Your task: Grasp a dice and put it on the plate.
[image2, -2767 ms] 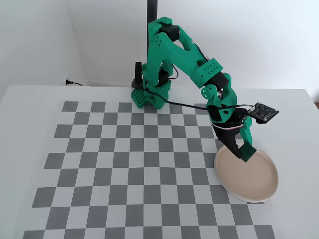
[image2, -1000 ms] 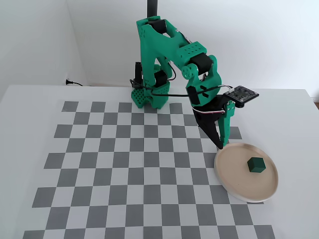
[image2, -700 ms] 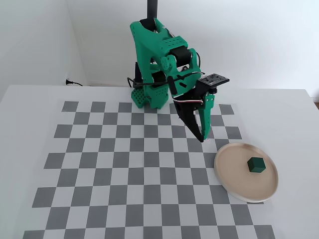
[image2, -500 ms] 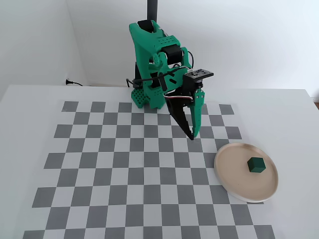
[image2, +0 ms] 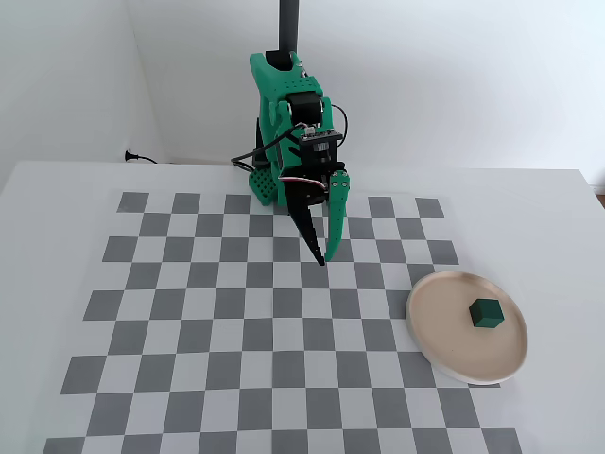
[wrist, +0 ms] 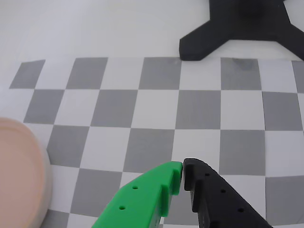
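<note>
Dice (image2: 487,313) sits on the plate (image2: 430,331), a touch toward three o'clock of the plate's middle, flat on the beige-pink inside and clear of the white rim; plate rests at the four o'clock corner of the checkered mat (image2: 189,322) in the fixed view; gripper (image2: 322,258) hangs well apart from it, up at the twelve o'clock side of the mat, fingers pointing down with the tips pinched together and nothing between them; wrist view shows it plainly, green finger (wrist: 142,199) and black finger (wrist: 213,199) touching at the tips over the squares; plate's edge (wrist: 40,190) peeks in at eight o'clock there; black stand foot (wrist: 237,23) at one o'clock.
</note>
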You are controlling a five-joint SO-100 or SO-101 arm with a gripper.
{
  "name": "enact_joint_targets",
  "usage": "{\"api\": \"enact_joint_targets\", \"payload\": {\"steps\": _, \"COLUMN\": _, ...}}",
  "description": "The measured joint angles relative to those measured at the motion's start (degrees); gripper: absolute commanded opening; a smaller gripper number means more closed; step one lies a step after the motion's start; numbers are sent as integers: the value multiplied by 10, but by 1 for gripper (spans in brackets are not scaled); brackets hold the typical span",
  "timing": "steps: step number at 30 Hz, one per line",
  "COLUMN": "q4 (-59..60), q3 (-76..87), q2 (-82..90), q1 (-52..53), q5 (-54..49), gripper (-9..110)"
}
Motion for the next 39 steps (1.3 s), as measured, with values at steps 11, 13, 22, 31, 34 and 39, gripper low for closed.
{"api": "enact_joint_targets", "payload": {"steps": 11, "q4": 18, "q3": 106, "q2": 149, "q1": 18, "q5": 47, "gripper": -4}}
{"api": "enact_joint_targets", "payload": {"steps": 13, "q4": 25, "q3": 122, "q2": 176, "q1": 19, "q5": 53, "gripper": -4}}
{"api": "enact_joint_targets", "payload": {"steps": 22, "q4": 45, "q3": 161, "q2": 229, "q1": 43, "q5": 104, "gripper": -4}}
{"api": "enact_joint_targets", "payload": {"steps": 31, "q4": 23, "q3": 204, "q2": 230, "q1": 73, "q5": 220, "gripper": -4}}
{"api": "enact_joint_targets", "payload": {"steps": 34, "q4": 48, "q3": 205, "q2": 230, "q1": 77, "q5": 250, "gripper": -4}}
{"api": "enact_joint_targets", "payload": {"steps": 39, "q4": 69, "q3": 205, "q2": 230, "q1": 79, "q5": 335, "gripper": -4}}
